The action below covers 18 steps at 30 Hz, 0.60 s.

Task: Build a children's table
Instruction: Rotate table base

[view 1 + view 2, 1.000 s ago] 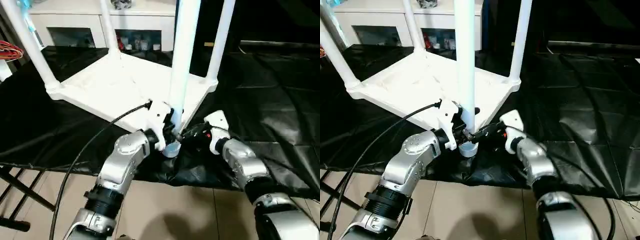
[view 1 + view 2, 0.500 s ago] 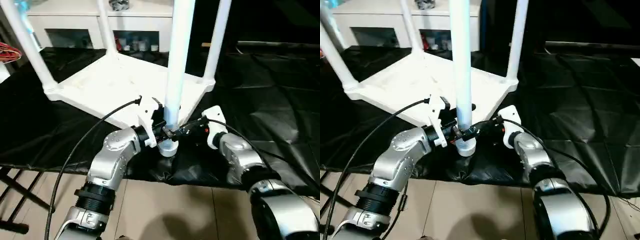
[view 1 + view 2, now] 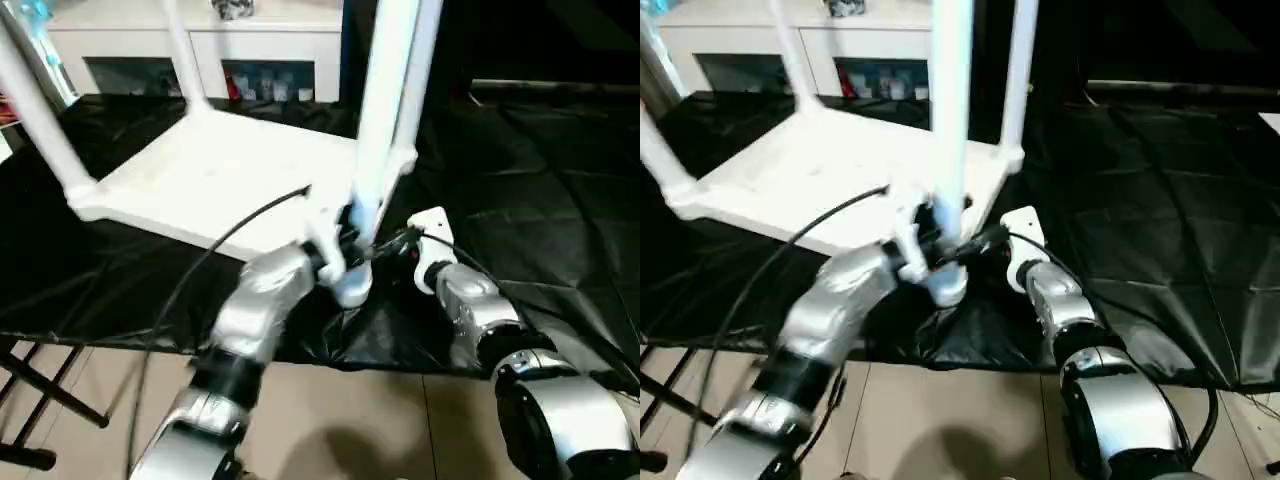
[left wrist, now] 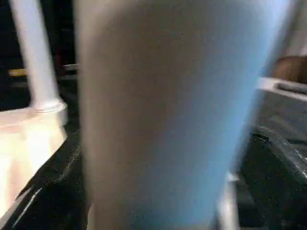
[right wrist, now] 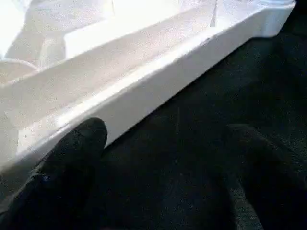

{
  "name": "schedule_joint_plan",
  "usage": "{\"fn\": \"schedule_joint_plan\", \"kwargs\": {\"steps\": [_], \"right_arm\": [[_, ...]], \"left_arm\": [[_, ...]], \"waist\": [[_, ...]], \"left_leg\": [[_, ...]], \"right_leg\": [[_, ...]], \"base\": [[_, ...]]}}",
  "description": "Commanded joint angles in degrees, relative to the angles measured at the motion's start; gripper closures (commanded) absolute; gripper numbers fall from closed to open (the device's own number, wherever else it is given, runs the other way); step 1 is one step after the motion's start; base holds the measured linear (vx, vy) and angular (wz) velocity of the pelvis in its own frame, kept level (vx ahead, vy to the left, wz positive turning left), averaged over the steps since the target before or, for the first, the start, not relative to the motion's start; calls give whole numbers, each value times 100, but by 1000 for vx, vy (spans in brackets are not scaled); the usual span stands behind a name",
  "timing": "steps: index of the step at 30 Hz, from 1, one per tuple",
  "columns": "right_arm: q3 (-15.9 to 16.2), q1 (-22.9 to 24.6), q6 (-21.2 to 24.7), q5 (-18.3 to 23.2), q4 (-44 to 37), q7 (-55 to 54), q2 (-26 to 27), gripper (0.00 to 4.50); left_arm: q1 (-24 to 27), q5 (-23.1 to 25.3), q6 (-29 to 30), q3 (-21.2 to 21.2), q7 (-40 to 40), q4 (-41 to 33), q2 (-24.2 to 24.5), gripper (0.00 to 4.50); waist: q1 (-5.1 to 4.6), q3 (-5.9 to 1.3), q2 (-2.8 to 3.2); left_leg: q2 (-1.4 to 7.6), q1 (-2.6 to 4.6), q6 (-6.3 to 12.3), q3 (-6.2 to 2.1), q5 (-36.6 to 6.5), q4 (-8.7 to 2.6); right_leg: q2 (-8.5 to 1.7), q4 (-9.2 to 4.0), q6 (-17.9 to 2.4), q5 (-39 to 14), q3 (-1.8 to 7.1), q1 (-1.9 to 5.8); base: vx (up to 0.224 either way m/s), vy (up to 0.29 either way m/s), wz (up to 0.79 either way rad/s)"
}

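The white tabletop [image 3: 220,170] lies underside up on the black-draped table, with three white legs standing in its corner sockets, among them the far-left leg [image 3: 40,110] and the right leg [image 3: 1018,80]. My left gripper [image 3: 345,250] is shut on the fourth leg [image 3: 378,120], which stands nearly upright and leans slightly. Its collared lower end [image 3: 352,290] hangs just off the tabletop's near corner. That leg [image 4: 163,115] looms close in the left wrist view. My right gripper [image 5: 168,158] is open beside the same corner, its fingers [image 5: 72,163] apart over black cloth, facing the tabletop's side wall [image 5: 144,81].
The black cloth [image 3: 540,180] covers the big table and wrinkles near its front edge. A white cabinet [image 3: 250,60] stands behind. A black cable [image 3: 200,270] loops over my left forearm. Tiled floor [image 3: 330,420] and a black stand's legs [image 3: 40,400] lie below the table's edge.
My left arm has swung right with the leg, whose top now leans further right. The tabletop has slid left on the table.
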Motion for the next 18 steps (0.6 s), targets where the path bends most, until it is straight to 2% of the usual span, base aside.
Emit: {"fn": "schedule_joint_plan", "kwargs": {"steps": [1,2,3,5,8,11,14,15,16,17,18], "right_arm": [[-138,-28,-117,137,-349,104,-103,4],[-177,44,-121,190,-470,180,-141,4],[-215,177,-116,262,-647,313,-191,4],[-221,238,-113,284,-717,366,-213,2],[-217,337,-99,300,-834,426,-245,2],[-198,735,-112,326,-1328,595,-395,2],[-230,923,-64,353,-1596,624,-472,2],[-240,969,-51,358,-1662,620,-492,2],[-294,1123,59,415,-1940,587,-546,2],[-325,1206,122,454,-2108,575,-572,2],[-333,1225,138,464,-2149,572,-576,2]], "left_arm": [[-19,-50,191,167,-108,12,148,3],[15,-131,345,205,-196,-56,190,3],[102,-228,516,221,-336,-183,229,3],[140,-255,562,211,-376,-229,241,1],[192,-238,514,216,-319,-271,243,1],[493,-368,301,293,-294,-575,310,1],[724,-581,398,387,-484,-862,375,1],[789,-627,427,407,-530,-941,397,1],[1070,-868,666,460,-779,-1329,514,1],[1231,-1010,808,491,-906,-1563,586,1],[1269,-1043,844,497,-934,-1620,604,1]], "waist": [[66,-451,-67],[70,-455,-66],[95,-455,-35],[109,-453,-45],[142,-453,-37],[183,-447,-41],[187,-454,-51],[173,-437,-47],[157,-435,-31],[166,-424,-32],[144,-411,-40]], "left_leg": [[89,60,566,-35,-769,-288],[89,60,574,-35,-757,-284],[95,74,589,-32,-762,-281],[105,71,601,-30,-777,-286],[108,72,574,-30,-850,-287],[118,71,509,-38,-919,-303],[114,68,495,-37,-875,-301],[106,68,466,-30,-945,-305],[102,69,447,-32,-983,-308],[114,75,416,-37,-997,-324],[114,58,418,-33,-1038,-335]], "right_leg": [[-403,-451,-1535,-42,199,362],[-401,-443,-1544,-33,199,360],[-397,-443,-1565,-45,198,346],[-395,-443,-1586,-28,198,347],[-393,-451,-1591,-60,199,341],[-403,-468,-1524,-166,204,348],[-396,-463,-1487,-152,208,351],[-389,-489,-1431,-313,207,337],[-386,-491,-1416,-391,208,330],[-395,-482,-1406,-431,209,345],[-389,-510,-1358,-580,213,325]], "base": [[0,0,0],[0,0,0],[0,0,0],[0,0,0],[0,0,0],[0,0,0],[0,0,0],[0,0,0],[0,0,0],[0,0,0],[0,0,0]]}}
